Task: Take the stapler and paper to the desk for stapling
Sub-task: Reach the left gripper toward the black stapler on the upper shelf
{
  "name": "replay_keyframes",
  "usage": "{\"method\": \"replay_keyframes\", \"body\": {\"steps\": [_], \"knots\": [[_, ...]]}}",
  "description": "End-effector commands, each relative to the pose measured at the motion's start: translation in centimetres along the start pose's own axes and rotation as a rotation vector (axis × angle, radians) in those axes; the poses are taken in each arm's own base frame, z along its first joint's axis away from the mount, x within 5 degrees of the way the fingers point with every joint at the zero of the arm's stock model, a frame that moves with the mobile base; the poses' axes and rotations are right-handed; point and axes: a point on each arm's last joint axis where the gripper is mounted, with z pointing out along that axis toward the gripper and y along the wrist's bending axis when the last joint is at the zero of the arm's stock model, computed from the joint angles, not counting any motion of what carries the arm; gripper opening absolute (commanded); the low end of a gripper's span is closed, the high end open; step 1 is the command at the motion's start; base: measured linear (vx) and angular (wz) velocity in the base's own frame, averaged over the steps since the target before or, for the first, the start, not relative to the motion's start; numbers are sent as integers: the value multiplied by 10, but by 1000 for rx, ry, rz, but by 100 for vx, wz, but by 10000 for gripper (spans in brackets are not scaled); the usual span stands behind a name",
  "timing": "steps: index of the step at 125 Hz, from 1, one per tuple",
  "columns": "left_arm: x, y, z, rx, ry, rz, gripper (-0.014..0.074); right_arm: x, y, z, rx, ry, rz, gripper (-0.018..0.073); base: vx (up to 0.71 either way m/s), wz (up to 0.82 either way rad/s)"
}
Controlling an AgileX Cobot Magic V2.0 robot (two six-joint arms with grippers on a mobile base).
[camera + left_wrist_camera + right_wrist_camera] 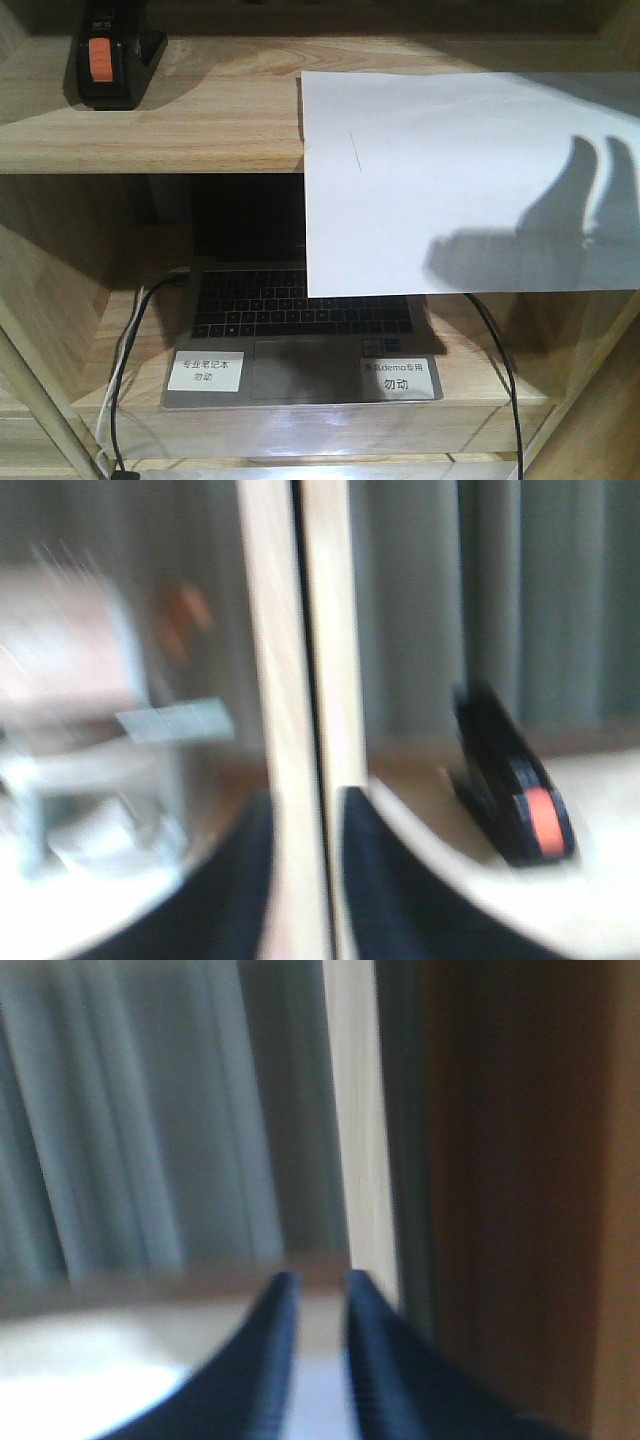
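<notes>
The black stapler [110, 60] with its orange patch stands on the upper shelf at the far left. The left wrist view is blurred: the stapler [515, 800] sits right of my left gripper [305, 800], whose dark fingers stand slightly apart with nothing between them. The white paper [450, 180] lies on the same shelf at the right, overhanging its front edge, with a gripper's shadow on it. My right gripper [318, 1285] shows a narrow gap, and pale paper [318, 1410] shows below it. The desk is out of view. Neither gripper itself appears in the front view.
A light wooden upright [285, 630] stands just beyond the left fingers. On the lower shelf is an open laptop [300, 310] with two white labels [207, 371]. Cables [500, 380] run down both sides. A dark brown panel [520, 1200] is at the right gripper's right.
</notes>
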Motion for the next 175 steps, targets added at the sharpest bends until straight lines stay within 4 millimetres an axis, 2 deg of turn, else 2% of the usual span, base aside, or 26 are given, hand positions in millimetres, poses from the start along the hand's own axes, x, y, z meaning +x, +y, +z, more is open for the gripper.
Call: {"method": "replay_keyframes", "body": {"steps": [1, 17, 18, 32, 66, 93, 117, 138, 158, 175], "knots": [[-10, -1, 1, 19, -76, -38, 363, -11, 1, -1, -6, -70, -1, 318, 0, 0], [-11, -2, 1, 26, -80, -112, 542, -11, 1, -1, -4, -72, -6, 533, 0, 0], [-11, -2, 1, 26, -80, -119, 573, -11, 1, -1, -4, -70, -6, 567, 0, 0], [-11, -1, 1, 25, -78, -150, 733, -11, 1, -1, -4, -70, -6, 730, 0, 0], [-11, -2, 0, 41, -75, -149, 716, -11, 1, -1, -4, -75, -7, 697, 0, 0], [-14, -16, 8, 259, -88, -161, 712, -11, 1, -1, -4, -74, -7, 610, 0, 0], [-11, -38, 26, 450, -33, -124, 701, -11, 1, -1, -4, -74, -7, 518, 0, 0], [-5, -67, 45, 606, 30, -87, 699, -11, 1, -1, -4, -74, -7, 452, 0, 0], [3, -90, 64, 668, 92, -62, 698, -11, 1, -1, -4, -74, -7, 415, 0, 0], [6, -97, 73, 668, 113, -58, 695, -11, 1, -1, -4, -74, -7, 394, 0, 0]]}}
